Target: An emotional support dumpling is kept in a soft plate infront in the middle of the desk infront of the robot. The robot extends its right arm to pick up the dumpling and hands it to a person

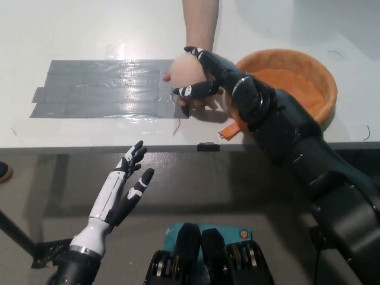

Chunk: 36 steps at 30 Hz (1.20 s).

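My black right hand (208,76) reaches across the desk and lies on a person's hand (181,72), which comes in from the top of the head view. The person's fingers are curled in under my hand. The dumpling shows clearly between my right fingers and thumb, over the person's hand. The soft orange plate (309,74) sits on the desk just right of my right forearm, and the part of it I can see holds nothing. My white left hand (122,190) rests open below the desk's front edge at lower left.
A grey taped sheet (101,88) covers the desk's left half. An orange tag (228,130) sticks out from under the plate near the front edge (119,145). The person's forearm (199,24) crosses the far side of the desk.
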Each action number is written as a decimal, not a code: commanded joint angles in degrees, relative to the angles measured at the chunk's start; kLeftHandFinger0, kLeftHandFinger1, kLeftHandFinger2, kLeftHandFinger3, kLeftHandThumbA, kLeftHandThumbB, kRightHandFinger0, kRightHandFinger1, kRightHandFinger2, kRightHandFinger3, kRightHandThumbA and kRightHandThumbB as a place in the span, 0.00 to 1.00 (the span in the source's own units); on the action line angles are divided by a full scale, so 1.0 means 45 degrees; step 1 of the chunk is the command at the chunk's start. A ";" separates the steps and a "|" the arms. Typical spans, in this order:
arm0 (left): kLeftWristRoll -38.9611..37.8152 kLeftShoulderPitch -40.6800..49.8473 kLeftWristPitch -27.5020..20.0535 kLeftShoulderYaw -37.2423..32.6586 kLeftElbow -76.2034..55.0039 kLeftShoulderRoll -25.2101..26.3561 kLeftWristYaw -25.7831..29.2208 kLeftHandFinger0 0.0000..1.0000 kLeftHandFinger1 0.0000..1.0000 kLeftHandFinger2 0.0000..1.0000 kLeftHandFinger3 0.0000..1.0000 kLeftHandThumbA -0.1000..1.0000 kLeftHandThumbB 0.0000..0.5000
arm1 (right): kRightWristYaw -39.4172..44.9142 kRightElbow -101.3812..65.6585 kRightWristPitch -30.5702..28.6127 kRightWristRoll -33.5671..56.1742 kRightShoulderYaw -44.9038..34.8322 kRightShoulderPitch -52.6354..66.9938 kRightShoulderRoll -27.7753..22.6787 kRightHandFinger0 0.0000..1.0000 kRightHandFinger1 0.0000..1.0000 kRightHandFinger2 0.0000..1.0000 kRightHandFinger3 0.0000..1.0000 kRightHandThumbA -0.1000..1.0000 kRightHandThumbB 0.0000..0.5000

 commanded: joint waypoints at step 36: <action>-0.0077 -0.1312 0.0050 0.0439 -0.0074 0.0171 0.0065 1.00 1.00 1.00 1.00 0.88 0.00 | 0.0718 -2.0026 0.1884 0.2575 -0.3153 0.6601 -0.1815 1.00 1.00 1.00 1.00 1.00 0.88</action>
